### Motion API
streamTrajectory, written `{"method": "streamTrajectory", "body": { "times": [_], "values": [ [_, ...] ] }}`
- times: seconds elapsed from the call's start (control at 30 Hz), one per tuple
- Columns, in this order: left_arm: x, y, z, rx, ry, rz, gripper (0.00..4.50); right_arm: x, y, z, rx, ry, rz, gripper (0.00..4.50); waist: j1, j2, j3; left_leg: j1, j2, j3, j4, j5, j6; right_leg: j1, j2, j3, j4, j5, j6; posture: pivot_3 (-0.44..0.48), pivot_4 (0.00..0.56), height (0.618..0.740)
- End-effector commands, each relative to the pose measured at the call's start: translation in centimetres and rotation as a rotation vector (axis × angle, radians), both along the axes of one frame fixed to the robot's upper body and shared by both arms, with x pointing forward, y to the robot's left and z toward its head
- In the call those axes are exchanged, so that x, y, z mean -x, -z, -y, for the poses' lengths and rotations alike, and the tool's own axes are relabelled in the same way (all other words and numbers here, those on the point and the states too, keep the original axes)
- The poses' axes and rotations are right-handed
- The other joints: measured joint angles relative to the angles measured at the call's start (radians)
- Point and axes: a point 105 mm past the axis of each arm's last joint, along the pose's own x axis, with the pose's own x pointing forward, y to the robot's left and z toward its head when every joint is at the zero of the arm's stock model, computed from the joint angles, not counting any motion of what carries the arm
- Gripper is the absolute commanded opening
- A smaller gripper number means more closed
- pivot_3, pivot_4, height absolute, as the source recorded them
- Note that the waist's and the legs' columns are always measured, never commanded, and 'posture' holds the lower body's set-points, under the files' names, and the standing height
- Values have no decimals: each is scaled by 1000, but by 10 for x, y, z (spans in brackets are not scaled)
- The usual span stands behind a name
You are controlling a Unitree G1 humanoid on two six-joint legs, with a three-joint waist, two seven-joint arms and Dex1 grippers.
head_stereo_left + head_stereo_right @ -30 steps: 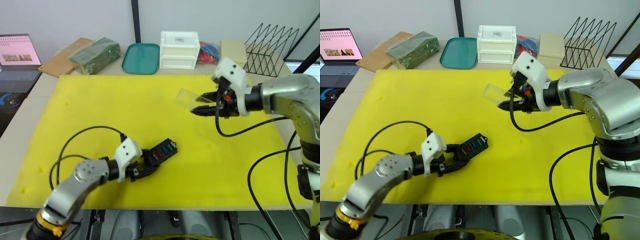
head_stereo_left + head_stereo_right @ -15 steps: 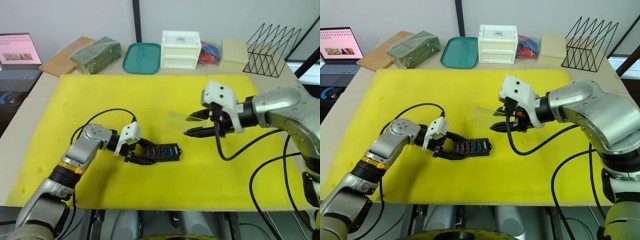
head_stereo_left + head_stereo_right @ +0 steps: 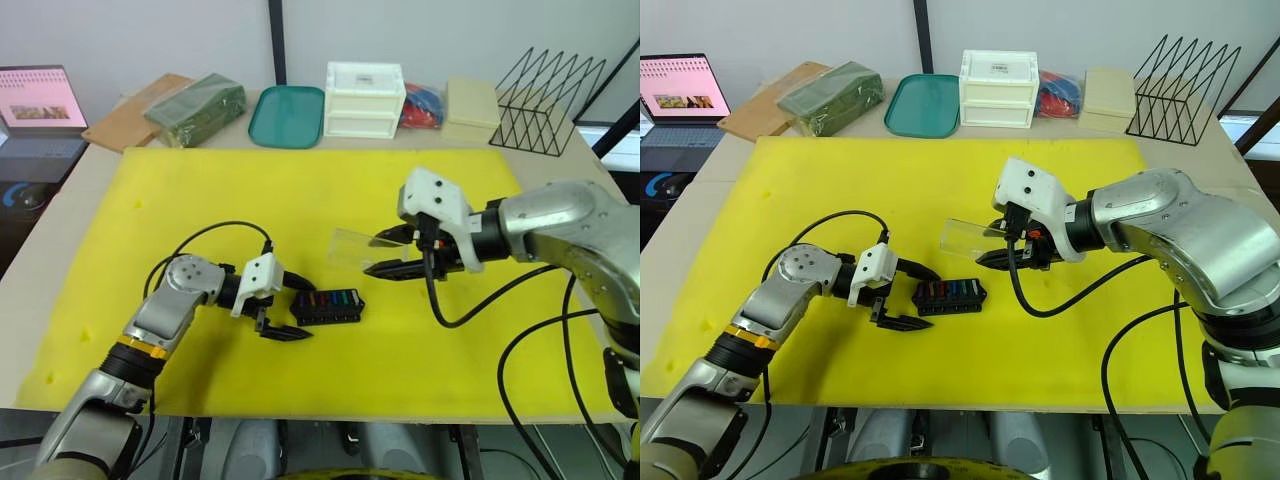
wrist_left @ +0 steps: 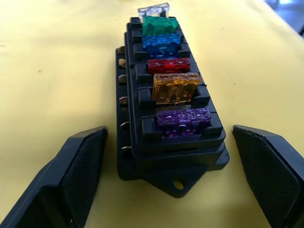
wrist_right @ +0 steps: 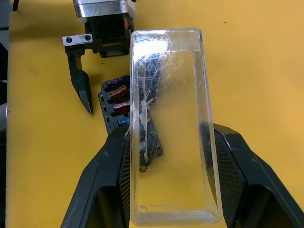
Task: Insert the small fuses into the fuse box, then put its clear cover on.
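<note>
Right gripper (image 3: 992,247): fingers pressed against the two long sides of the clear cover (image 5: 172,124), which is carried lengthwise between them, held above the mat and not touching it.

Left gripper (image 4: 175,190): fingers spread wide, one on each side of the near end of the fuse box (image 4: 168,109), with no contact seen.

Fuse box: laid flat on the yellow mat (image 3: 300,190), long axis running left to right. The small fuses (image 4: 167,66) are seated in a single row: purple, orange, red, blue, green, clear.

Key relation: the fuse box lies below and to the left of the cover. Their long axes are judged roughly alike. The right arm is the carrier, so the cover must be lowered squarely over the fuse row.
</note>
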Motion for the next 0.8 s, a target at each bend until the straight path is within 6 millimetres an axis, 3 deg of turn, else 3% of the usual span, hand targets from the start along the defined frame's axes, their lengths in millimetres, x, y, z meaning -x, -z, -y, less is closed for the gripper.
{"method": "streamTrajectory", "body": {
  "times": [0.03, 0.13, 0.3, 0.33, 0.53, 0.8],
  "values": [
    [-4, -7, 1, 30, -46, 51, 4493, 4, -6, -5, -10, -41, 36, 1879, 4, 0, 0, 0, 0, 0, 0, 0, 0, 0, 0, 0, 0, 0, 0, 0, 150, 740],
    [-3, -6, 3, 43, -43, 52, 4493, 5, -3, -6, -3, -51, 33, 1879, 7, 0, 0, 0, 0, 0, 0, 0, 0, 0, 0, 0, 0, 0, 0, 0, 150, 740],
    [1, -5, 5, 40, -1, 62, 2873, 8, -1, -8, 4, -75, 16, 1879, 7, 0, 0, 0, 0, 0, 0, 0, 0, 0, 0, 0, 0, 0, 0, 0, 150, 740],
    [1, -4, 5, 34, 8, 61, 2749, 10, 0, -9, 8, -84, 7, 1879, 6, 0, 0, 0, 0, 0, 0, 0, 0, 0, 0, 0, 0, 0, 0, 0, 150, 740],
    [-5, -5, 3, 10, 41, 70, 2751, 19, 14, -14, 65, -152, -52, 1879, 6, 0, 0, 0, 0, 0, 0, 0, 0, 0, 0, -1, 0, 0, 0, 0, 150, 740],
    [-15, -3, 8, -1, 67, 88, 2751, 11, 36, -32, 100, -143, -72, 1879, 7, 0, 0, -1, 0, 0, 1, 0, 0, 0, 0, -1, 0, 0, 0, 0, 150, 740]
  ]
}}
